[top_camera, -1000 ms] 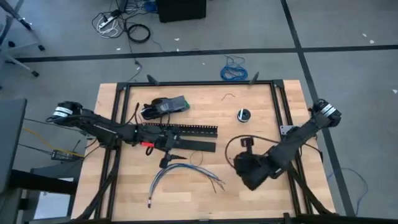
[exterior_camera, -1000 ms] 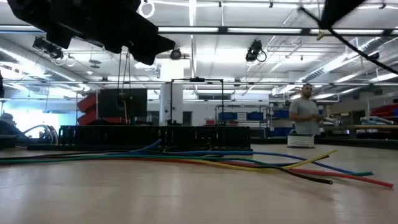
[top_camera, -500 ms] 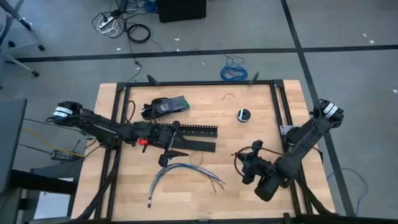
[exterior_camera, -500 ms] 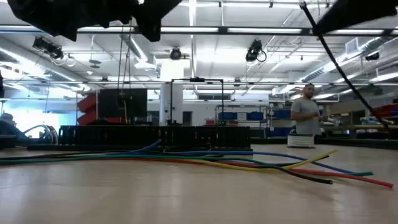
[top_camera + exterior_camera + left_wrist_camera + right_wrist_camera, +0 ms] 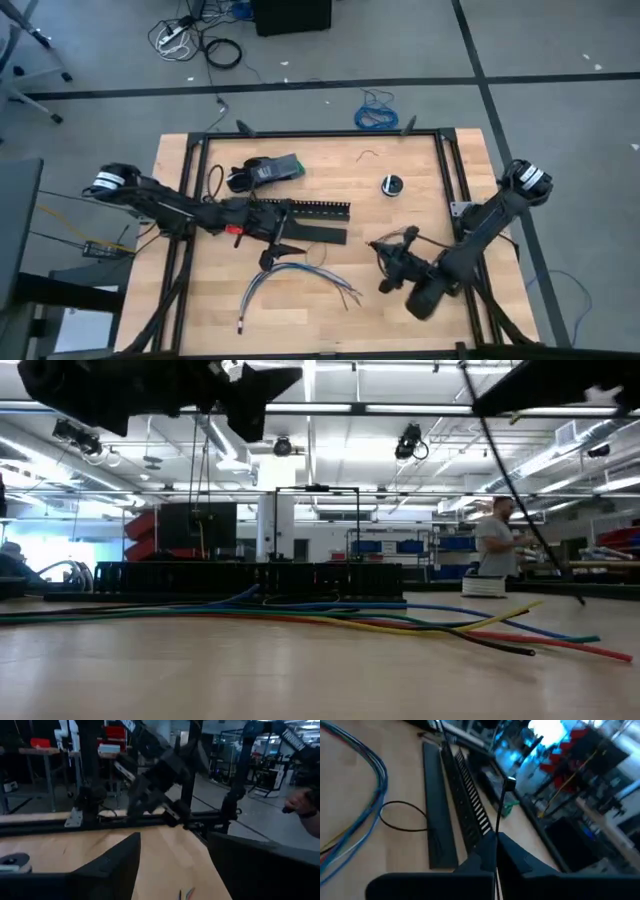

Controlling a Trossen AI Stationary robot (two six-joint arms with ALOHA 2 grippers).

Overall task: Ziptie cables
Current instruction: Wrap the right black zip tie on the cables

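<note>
Gripping a thin black ziptie [image 5: 501, 815] between closed fingers, my right gripper [image 5: 385, 268] hangs over the table [image 5: 420, 170], to the right of the cables [image 5: 290, 283] and apart from them. My left gripper [image 5: 278, 240] sits spread wide and empty right above the upper end of the cables, beside the black slotted channel [image 5: 305, 210]. Those blue, green, red, yellow, black and white cables lie loose on the wood, bare ends fanned toward my right gripper.

The right hand [image 5: 385, 268] has drawn back toward the worktop's [image 5: 400, 310] right front; the left hand [image 5: 283, 236] edged right.
</note>
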